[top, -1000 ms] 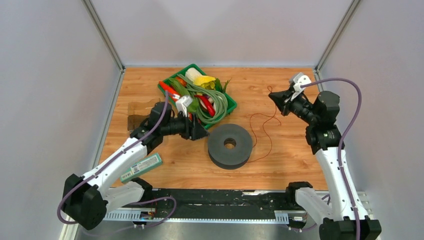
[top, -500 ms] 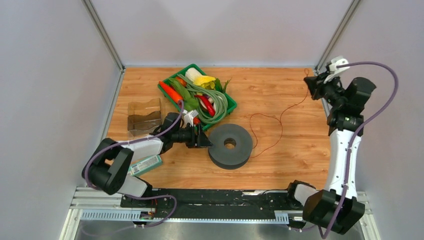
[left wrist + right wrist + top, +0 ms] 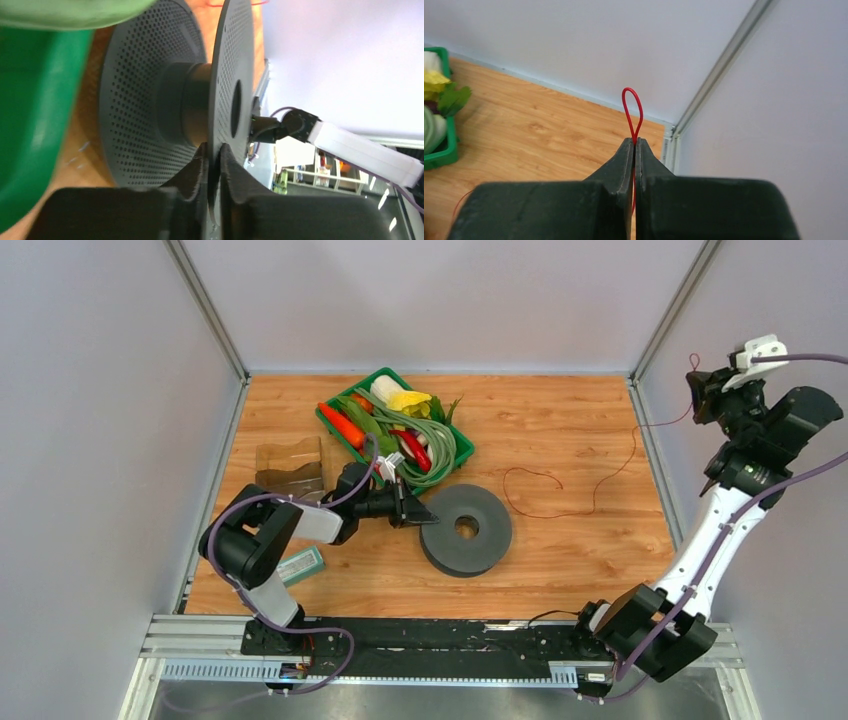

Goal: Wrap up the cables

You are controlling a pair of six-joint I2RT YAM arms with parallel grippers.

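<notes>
Right end effector (image 3: 634, 145) pinching red wire (image 3: 631, 89), stretched leftward

A robot lab cell: grey panel walls (image 3: 100, 390) in aluminium framing (image 3: 207, 310) (three sides) box in a wooden tabletop (image 3: 580, 560).

I see a wooden table (image 3: 560, 570) boxed in by plain pale grey walls (image 3: 440, 300) left, far and right, with metal posts (image 3: 205, 308) at the far corners.
</notes>
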